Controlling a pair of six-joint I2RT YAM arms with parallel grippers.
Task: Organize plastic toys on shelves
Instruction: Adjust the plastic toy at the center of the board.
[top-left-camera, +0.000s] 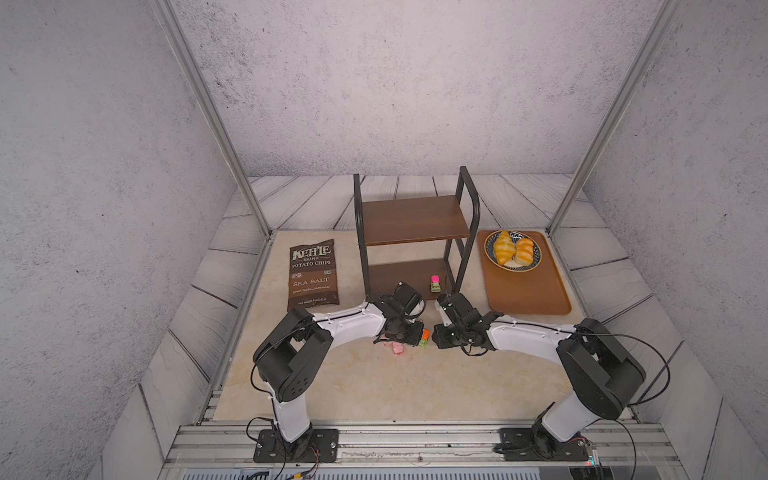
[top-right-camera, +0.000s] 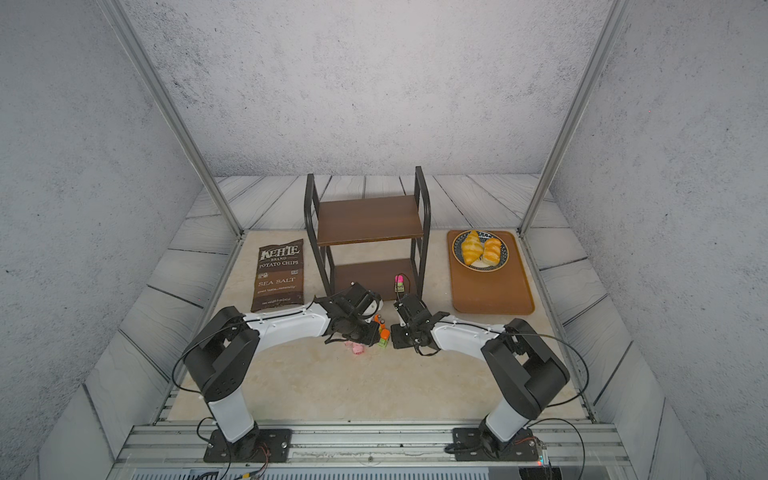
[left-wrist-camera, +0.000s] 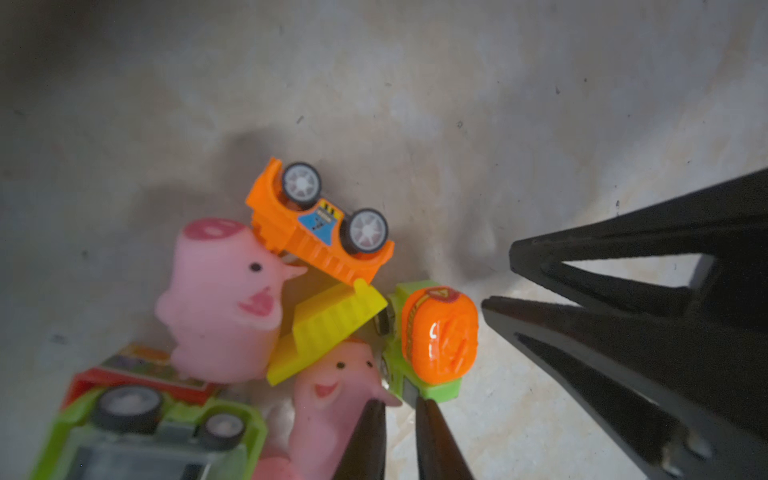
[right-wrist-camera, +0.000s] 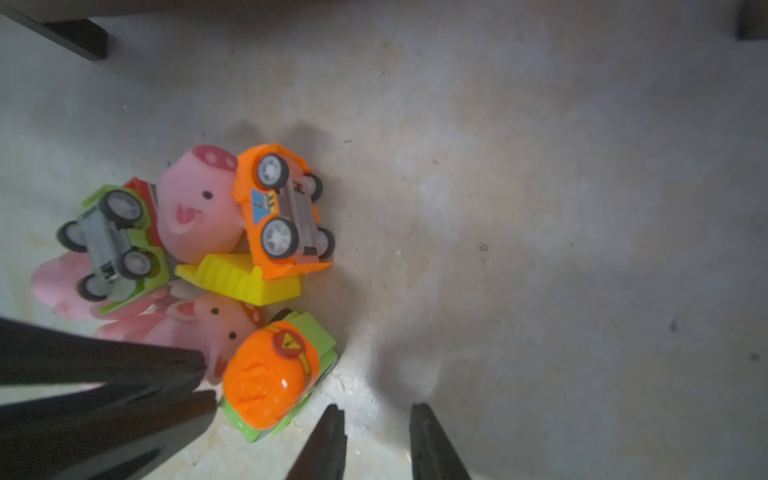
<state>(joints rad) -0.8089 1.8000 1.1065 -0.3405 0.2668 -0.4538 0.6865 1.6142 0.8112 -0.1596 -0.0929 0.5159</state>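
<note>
While the left gripper (left-wrist-camera: 399, 406) stands narrow at lower centre, tips by the ear of the pink pig (left-wrist-camera: 330, 388), we cannot tell whether it grips; we aim for its body. The right gripper (right-wrist-camera: 376, 409) stands half-open, empty.

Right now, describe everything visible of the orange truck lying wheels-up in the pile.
The orange truck looks like glossy plastic: orange body, grey underside, four black tyres on pale hubs, and a blue side sticker with hazard stripes. It lies overturned and tilted, leaning against a pink pig, with a yellow ribbed piece touching one end. Whether that piece belongs to it is unclear.
</note>
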